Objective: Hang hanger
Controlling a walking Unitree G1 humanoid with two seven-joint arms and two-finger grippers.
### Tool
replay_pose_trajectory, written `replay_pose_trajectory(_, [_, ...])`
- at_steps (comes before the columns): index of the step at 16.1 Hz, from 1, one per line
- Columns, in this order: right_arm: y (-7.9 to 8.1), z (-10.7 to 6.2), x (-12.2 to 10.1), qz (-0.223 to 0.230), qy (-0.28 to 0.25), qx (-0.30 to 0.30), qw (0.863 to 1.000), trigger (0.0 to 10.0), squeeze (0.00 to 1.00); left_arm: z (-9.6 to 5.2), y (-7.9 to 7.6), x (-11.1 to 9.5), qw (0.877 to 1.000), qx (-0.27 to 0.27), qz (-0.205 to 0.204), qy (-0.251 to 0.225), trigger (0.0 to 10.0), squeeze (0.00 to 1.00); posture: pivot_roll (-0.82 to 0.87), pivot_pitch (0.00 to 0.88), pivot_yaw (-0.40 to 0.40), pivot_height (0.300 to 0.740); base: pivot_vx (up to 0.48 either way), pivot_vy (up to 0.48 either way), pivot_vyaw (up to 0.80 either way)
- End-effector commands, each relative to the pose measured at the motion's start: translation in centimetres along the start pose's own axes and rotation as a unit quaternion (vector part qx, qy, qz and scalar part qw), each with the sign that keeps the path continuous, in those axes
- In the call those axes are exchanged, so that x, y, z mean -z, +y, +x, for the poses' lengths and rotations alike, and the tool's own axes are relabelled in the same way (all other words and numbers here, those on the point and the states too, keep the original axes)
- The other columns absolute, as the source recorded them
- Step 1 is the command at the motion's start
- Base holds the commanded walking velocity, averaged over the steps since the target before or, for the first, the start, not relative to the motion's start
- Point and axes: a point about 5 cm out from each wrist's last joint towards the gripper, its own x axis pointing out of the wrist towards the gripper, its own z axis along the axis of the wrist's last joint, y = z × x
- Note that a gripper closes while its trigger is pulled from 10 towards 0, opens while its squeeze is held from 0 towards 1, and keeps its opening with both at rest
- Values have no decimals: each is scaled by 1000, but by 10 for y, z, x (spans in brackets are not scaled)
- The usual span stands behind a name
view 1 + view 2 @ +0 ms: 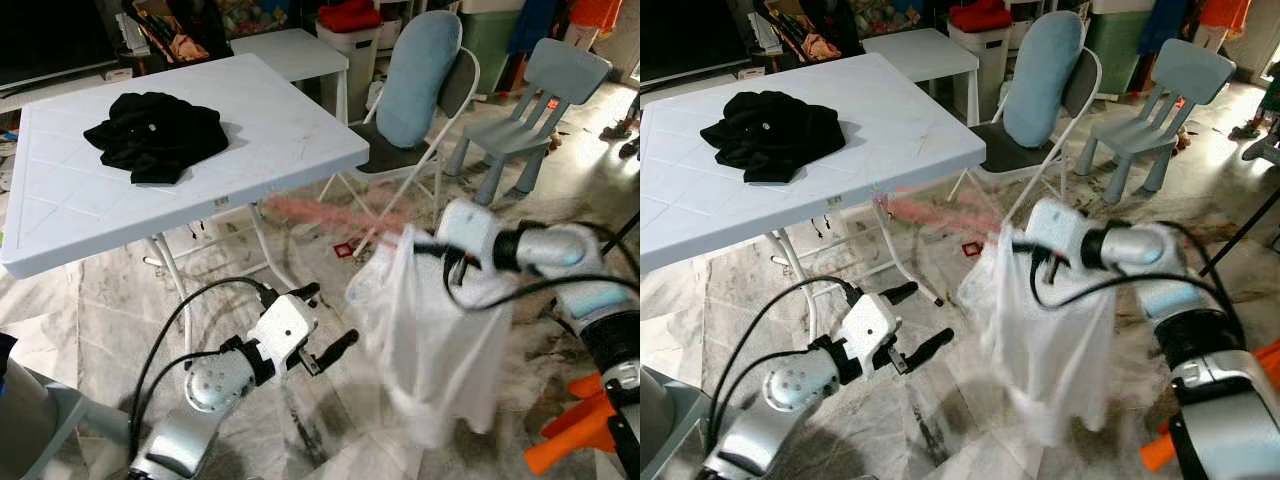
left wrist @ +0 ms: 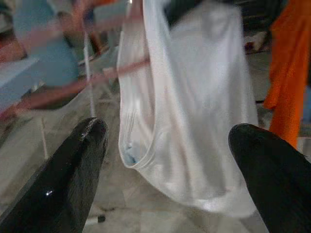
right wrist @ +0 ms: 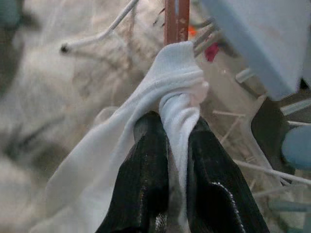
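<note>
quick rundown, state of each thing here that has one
white garment: hanging from the right pincer, on a pinkish-red hanger, blurred
hanger: held together with the garment, motion-blurred
right pincer: shut on the garment's bunched top
left pincer: open, empty, pointing toward the garment
black clothing: crumpled in a heap on the white table
folding chair: unfolded, blue cushion leaning against its back

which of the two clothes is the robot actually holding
The white garment, pinched in the right claw and hanging above the floor. The black garment lies bunched on the white table, untouched; the left claw is open with nothing in it.
</note>
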Motion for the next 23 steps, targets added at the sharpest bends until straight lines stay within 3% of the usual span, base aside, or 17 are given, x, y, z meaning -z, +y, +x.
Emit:
replay_pose_trajectory(1, [-7,2,-12,-42,-12,-2,999,10000,0,-1,-1,-7,1000,17,-8,-6,10000,1000,-99,0,11,740,0,0,0])
replay_pose_trajectory(4, [2,1,-5,-80,2,-59,995,10000,0,-5,-1,-24,998,54,-28,-21,10000,1000,-99,0,13,740,0,0,0])
replay_pose_trajectory(7, [6,-6,4,-92,18,-106,990,10000,0,-10,8,-35,998,63,-8,-22,10000,1000,-101,0,15,740,0,0,0])
replay_pose_trajectory(12, [9,-7,7,-97,14,-128,987,10000,0,-15,15,-27,998,55,1,9,10000,1000,-101,0,16,740,0,0,0])
replay_pose_trajectory(15, [16,-8,12,-90,6,-140,986,10000,0,-17,11,-22,998,52,-4,20,10000,1000,-98,0,15,740,0,0,0])
replay_pose_trajectory(16, [17,-9,12,-82,1,-146,986,10000,0,-17,12,-20,998,51,-2,27,10000,682,-100,0,15,740,0,0,0])
replay_pose_trajectory(17, [18,-10,12,-79,-1,-156,985,10000,0,-18,13,-20,998,53,6,30,10000,27,-101,0,14,740,0,0,0])
replay_pose_trajectory(20, [20,-12,17,-76,12,-167,983,10000,0,-17,26,-29,999,44,23,13,10000,0,-103,0,14,740,0,0,0])
replay_pose_trajectory(23, [16,-5,15,-51,3,-122,991,10000,0,-16,30,-24,999,21,32,23,10000,0,-103,0,14,740,0,0,0])
